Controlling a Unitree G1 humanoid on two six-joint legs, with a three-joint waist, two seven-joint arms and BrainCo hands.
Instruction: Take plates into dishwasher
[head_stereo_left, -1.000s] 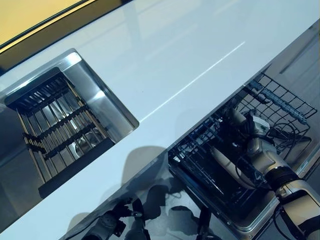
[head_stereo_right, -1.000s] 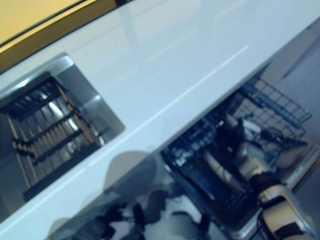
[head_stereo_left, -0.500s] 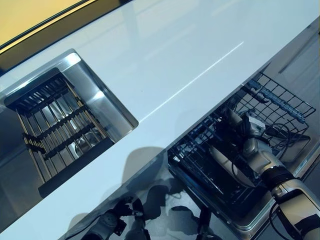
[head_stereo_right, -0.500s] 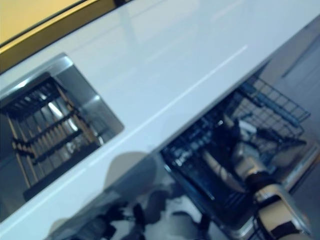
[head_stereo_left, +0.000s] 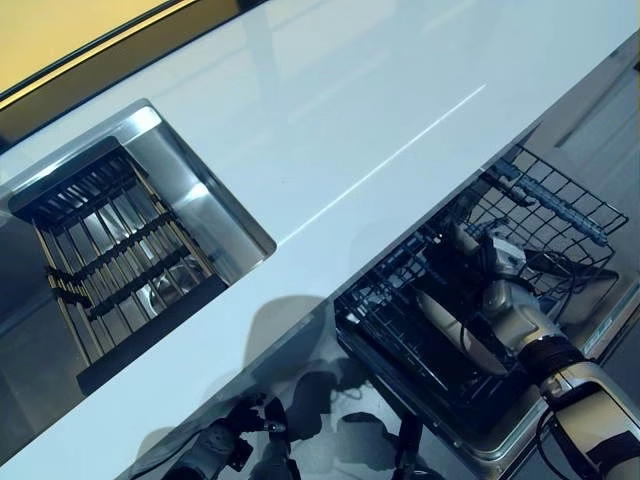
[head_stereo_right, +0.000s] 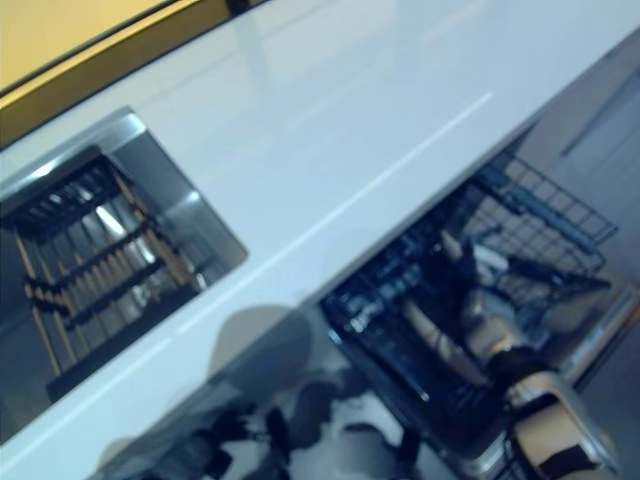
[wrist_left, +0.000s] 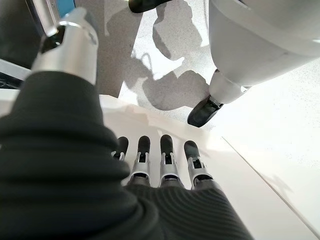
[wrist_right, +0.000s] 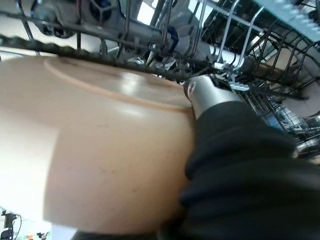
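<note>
R hand (head_stereo_left: 503, 300) was down inside the dishwasher rack (head_stereo_left: 545, 205), below the counter (head_stereo_left: 330, 130) edge, thumb & fingers clamped on a beige plate (wrist_right: 100, 150) held among the rack wires. L hand (wrist_left: 165, 165) hung under the counter, fingers straight, holding nothing.

Counter: a long white worktop (head_stereo_left: 330, 110) runs diagonally, glossy, with a bright streak of reflected light.
Sink: a steel basin (head_stereo_left: 190, 205) sunk into it at the left, holding a dark slatted rack (head_stereo_left: 105, 250).
Wall: a yellow strip (head_stereo_left: 60, 30) beyond the counter's far edge.
Floor: pale speckled surface (wrist_left: 165, 55).
</note>
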